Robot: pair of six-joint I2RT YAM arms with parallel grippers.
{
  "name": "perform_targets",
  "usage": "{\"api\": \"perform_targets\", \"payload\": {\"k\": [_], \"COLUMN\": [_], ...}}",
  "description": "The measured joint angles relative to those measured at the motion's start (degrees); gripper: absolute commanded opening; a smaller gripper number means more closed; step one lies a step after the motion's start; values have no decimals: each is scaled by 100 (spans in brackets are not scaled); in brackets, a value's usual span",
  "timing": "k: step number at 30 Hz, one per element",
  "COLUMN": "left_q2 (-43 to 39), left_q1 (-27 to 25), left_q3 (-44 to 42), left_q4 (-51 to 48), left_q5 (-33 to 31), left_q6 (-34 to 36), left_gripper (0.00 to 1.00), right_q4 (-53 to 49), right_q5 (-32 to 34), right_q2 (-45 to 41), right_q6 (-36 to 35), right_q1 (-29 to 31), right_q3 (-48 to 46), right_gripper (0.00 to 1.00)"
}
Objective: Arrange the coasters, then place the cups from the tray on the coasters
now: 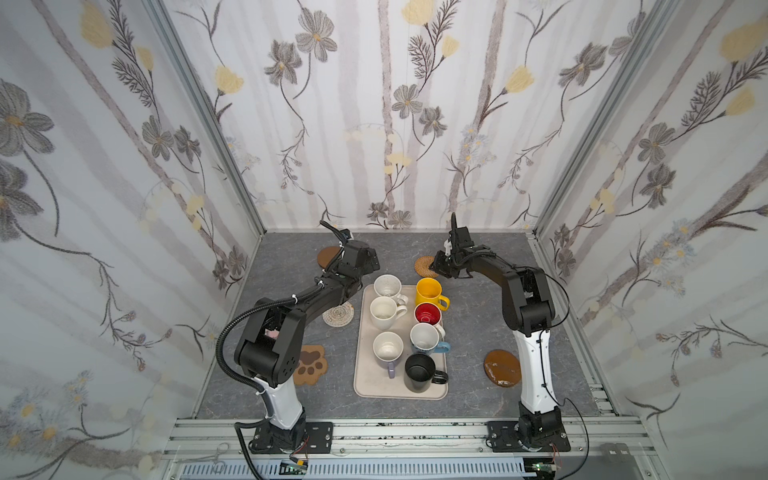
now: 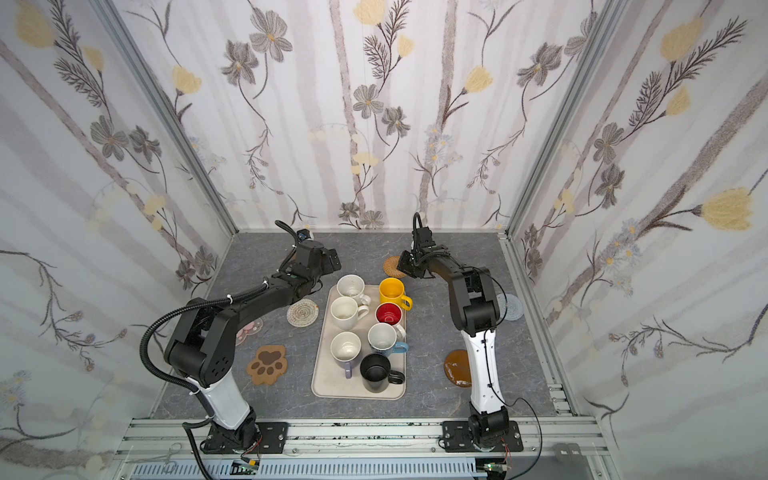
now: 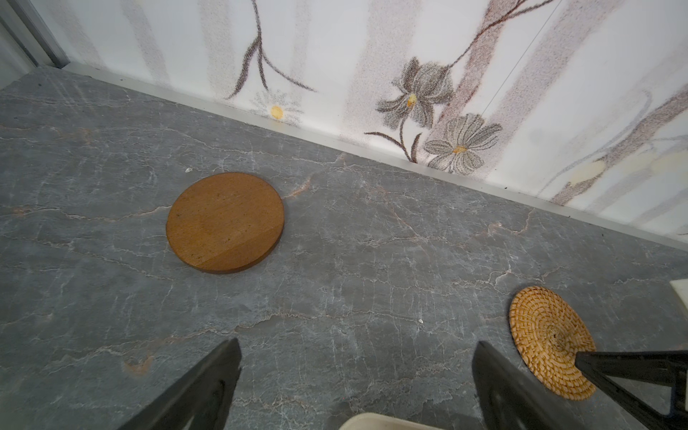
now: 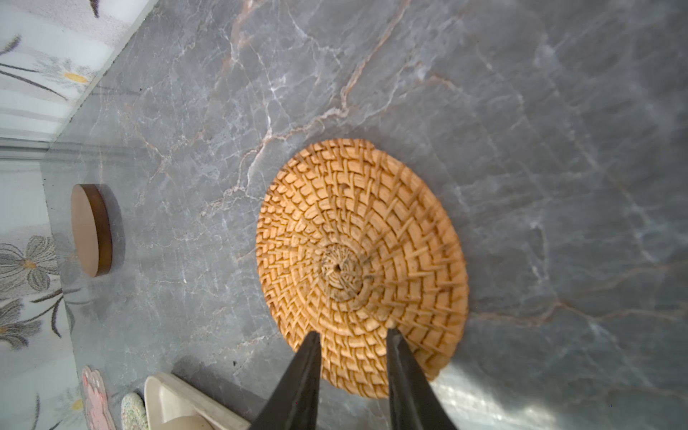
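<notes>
Marble table (image 4: 521, 111), rattan coaster (image 4: 361, 231) under tips of R claw (image 4: 353, 332), jaws apart

We find seven cups (image 1: 383, 312) on the tray (image 1: 365, 386). Behind it lie the wooden coaster (image 1: 326, 257), left, and the rattan coaster (image 1: 424, 265), right; the paw coaster (image 1: 309, 365) lies left of the tray.

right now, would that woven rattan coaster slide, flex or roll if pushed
Probably light and fairly stiff: the woven rattan coaster is a thin tight coil. Lying flat on the smooth table, it should slide, not roll.
</notes>
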Motion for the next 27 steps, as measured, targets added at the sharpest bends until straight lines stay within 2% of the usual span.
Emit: {"api": "perform_targets", "payload": {"k": [10,17,24,27], "left_q2": [13,9,-404,-645], "left_q1": [0,7,-42,-223], "left_q3": [0,2,-22,-31], "left_q4": [0,0,-26,-20], "left_q5": [-2,-15,-87,-210], "left_q6": [20,24,90,146], "left_gripper": [100,100,100,100], "right_q4": [-186,-249,-317,-382], "right_q5": [2,2,133,299], "right_q2": [354,350,-391,-885], "right_q6": [111,142,-13,-205], "right_q1": [79,81,28,11], "right_q3": [636,1005,1045,870], "right_gripper": [34,43,59,62]}}
